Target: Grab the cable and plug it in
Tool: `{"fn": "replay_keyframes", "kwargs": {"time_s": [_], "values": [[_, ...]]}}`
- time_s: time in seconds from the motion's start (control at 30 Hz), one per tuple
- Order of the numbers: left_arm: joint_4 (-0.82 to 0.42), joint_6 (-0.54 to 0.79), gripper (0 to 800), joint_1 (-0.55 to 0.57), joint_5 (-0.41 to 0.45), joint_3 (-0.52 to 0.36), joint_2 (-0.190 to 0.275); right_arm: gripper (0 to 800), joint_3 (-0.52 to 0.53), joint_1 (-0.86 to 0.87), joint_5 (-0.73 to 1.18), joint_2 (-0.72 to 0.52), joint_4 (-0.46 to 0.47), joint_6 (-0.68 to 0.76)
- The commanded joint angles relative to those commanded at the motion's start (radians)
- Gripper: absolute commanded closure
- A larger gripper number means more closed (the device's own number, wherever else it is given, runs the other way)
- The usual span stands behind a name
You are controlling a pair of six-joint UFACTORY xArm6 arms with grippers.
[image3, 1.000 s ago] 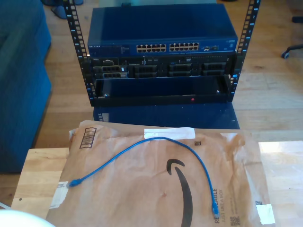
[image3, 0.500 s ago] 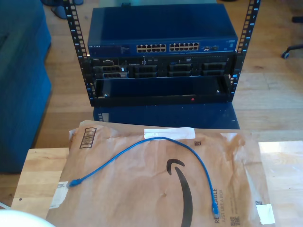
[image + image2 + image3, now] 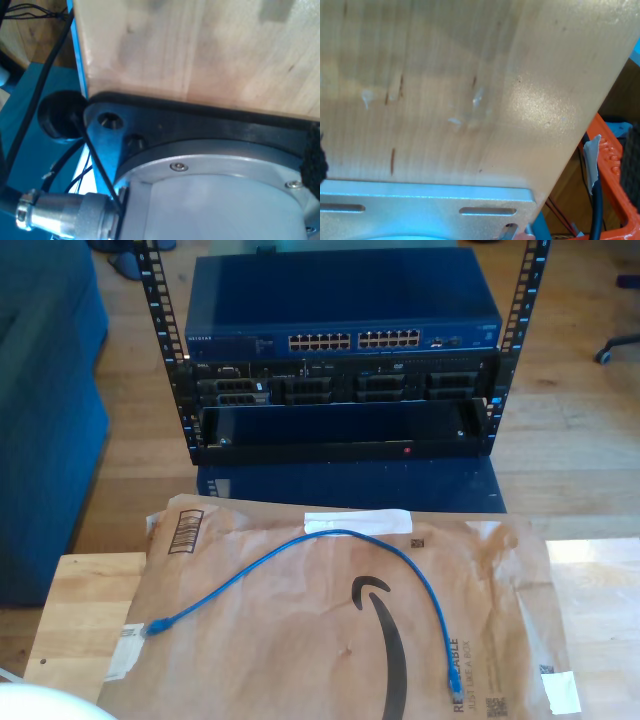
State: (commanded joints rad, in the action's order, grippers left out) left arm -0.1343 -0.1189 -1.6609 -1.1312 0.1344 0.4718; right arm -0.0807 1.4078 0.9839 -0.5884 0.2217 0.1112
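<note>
The cable (image 3: 340,533), thin and bright blue, lies in an arc on a brown paper mailer (image 3: 300,650) in the exterior view. One plug (image 3: 157,627) rests toward the exterior view's left and the other plug (image 3: 453,680) near the front at its right. Behind the table stands a rack with a blue network switch (image 3: 340,295) and its row of ports (image 3: 355,340). A dark textured finger (image 3: 311,167) shows at the first wrist view's edge. My second gripper (image 3: 479,162) is open over bare wood, with dark fingers (image 3: 634,165) far apart.
The mailer covers most of the wooden table (image 3: 75,610). A blue couch (image 3: 40,420) stands at the exterior view's left. A white rounded object (image 3: 40,705) sits at its lower left corner. An arm's silver base (image 3: 215,200) and an orange crate (image 3: 615,170) border the table.
</note>
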Motion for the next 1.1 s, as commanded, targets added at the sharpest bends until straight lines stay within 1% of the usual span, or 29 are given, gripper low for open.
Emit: {"fn": "replay_keyframes", "kwargs": {"time_s": [0.83, 0.9, 0.97, 1.03, 1.1], "values": [[0.000, 0.000, 1, 0.000, 0.000, 0.000, 0.000, 1, -0.005, 0.000, 0.002, -0.002, -0.002, 0.002], [0.000, -0.003, 1, 0.000, -0.003, -0.003, -0.003, 1, -0.012, -0.003, 0.011, -0.025, -0.002, 0.002], [-0.002, -0.005, 1, 0.000, -0.008, 0.006, 0.002, 2, -0.029, -0.003, 0.037, -0.087, -0.003, 0.003], [0.000, -0.006, 1, -0.002, -0.048, 0.034, 0.014, 2, -0.069, -0.003, 0.094, -0.126, -0.005, 0.029], [-0.005, -0.005, 0, 0.000, -0.121, 0.074, 0.023, 2, -0.130, -0.009, 0.144, -0.127, -0.020, 0.074]]}}
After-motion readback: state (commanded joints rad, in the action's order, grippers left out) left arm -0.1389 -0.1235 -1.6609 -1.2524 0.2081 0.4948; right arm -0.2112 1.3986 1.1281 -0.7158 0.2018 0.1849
